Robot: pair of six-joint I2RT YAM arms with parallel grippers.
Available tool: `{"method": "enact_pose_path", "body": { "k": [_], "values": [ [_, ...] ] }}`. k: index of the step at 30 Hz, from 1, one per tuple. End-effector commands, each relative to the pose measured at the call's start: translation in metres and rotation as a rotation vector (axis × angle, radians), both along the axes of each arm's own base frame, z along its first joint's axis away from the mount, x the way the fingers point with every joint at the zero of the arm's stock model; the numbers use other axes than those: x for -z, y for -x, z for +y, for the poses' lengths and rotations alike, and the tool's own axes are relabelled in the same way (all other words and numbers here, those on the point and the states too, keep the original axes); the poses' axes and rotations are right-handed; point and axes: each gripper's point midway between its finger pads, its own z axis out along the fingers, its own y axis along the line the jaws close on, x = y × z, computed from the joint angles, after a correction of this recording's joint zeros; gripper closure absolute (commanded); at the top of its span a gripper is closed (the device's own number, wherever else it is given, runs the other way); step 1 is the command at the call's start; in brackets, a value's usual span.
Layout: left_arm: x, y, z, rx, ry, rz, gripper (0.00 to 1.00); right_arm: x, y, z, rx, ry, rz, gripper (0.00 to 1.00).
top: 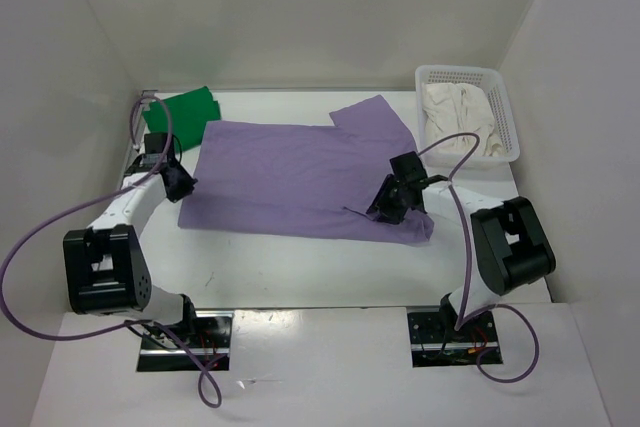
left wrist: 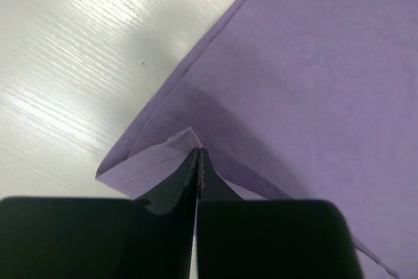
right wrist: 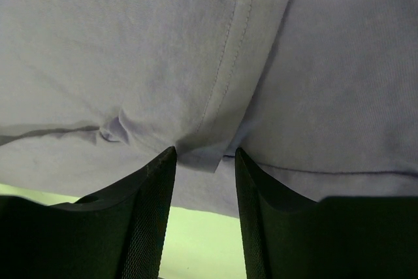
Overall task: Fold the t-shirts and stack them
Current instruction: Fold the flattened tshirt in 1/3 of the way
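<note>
Nearest the arm bases, the left gripper (left wrist: 198, 161) is pinched shut on the near left corner of the purple shirt (top: 300, 172), which lies spread flat across the middle of the table (top: 300, 267). The right gripper (right wrist: 204, 161) has its fingers apart astride a hem at the shirt's near right edge (not yet closed), likely so both corners can lift together for a fold. Farther back, a folded green shirt (top: 190, 107) sits far left, and a cream shirt (top: 455, 112) waits in a white basket (top: 508, 117) far right.

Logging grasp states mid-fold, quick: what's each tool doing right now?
Left tool: closed, pinching the lavender t-shirt at a corner.
Right tool: open, against the same shirt's hem.
</note>
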Motion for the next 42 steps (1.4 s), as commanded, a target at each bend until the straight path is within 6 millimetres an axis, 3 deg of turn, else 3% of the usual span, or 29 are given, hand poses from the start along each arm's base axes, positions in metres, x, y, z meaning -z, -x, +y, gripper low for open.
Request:
{"method": "enact_pose_path", "body": {
  "k": [1, 2, 7, 12, 17, 23, 25, 29, 33, 36, 38, 40, 41, 42],
  "values": [
    [-0.029, -0.01, -0.001, -0.009, 0.004, -0.066, 1.0, -0.011, -0.021, 0.009, -0.005, -0.012, -0.062, 0.53],
    [-0.029, -0.01, -0.001, -0.009, 0.004, -0.066, 1.0, -0.011, -0.021, 0.009, -0.005, -0.012, -0.062, 0.53],
    [-0.013, -0.019, 0.002, -0.015, -0.001, -0.048, 1.0, -0.01, -0.022, 0.011, -0.01, -0.02, -0.061, 0.73],
    [0.012, -0.029, 0.006, -0.022, -0.006, 0.003, 1.0, -0.017, -0.032, 0.013, -0.005, -0.02, -0.085, 0.88],
    [0.017, -0.041, 0.009, -0.035, -0.01, -0.007, 1.0, -0.033, -0.047, 0.015, -0.001, -0.012, -0.127, 0.99],
    [0.013, -0.047, 0.008, -0.046, 0.006, -0.032, 1.0, -0.057, -0.073, 0.02, 0.002, -0.01, -0.182, 0.99],
    [0.002, -0.048, 0.008, -0.057, 0.01, -0.064, 1.0, -0.056, -0.081, 0.023, 0.002, -0.008, -0.176, 0.99],
    [-0.009, -0.05, 0.007, -0.064, 0.013, -0.093, 1.0, -0.069, -0.111, 0.029, -0.014, 0.013, -0.225, 0.99],
    [-0.005, -0.053, 0.01, -0.07, 0.006, -0.088, 1.0, -0.058, -0.133, 0.034, -0.027, 0.041, -0.217, 0.99],
    [0.01, -0.055, 0.011, -0.075, 0.001, -0.061, 1.0, -0.047, -0.145, 0.041, -0.043, 0.039, -0.201, 0.99],
    [0.013, -0.059, 0.014, -0.081, -0.008, -0.059, 0.95, -0.043, -0.149, 0.044, -0.049, 0.034, -0.193, 0.89],
    [0.013, -0.063, 0.016, -0.087, -0.016, -0.064, 0.89, -0.045, -0.155, 0.045, -0.056, 0.034, -0.21, 0.89],
    [0.013, -0.063, 0.016, -0.087, -0.016, -0.064, 0.87, -0.056, -0.164, 0.046, -0.047, 0.034, -0.242, 0.87],
    [0.003, -0.069, 0.017, -0.087, -0.019, -0.096, 0.84, -0.057, -0.167, 0.048, -0.047, 0.033, -0.247, 0.85]
  ]
}}
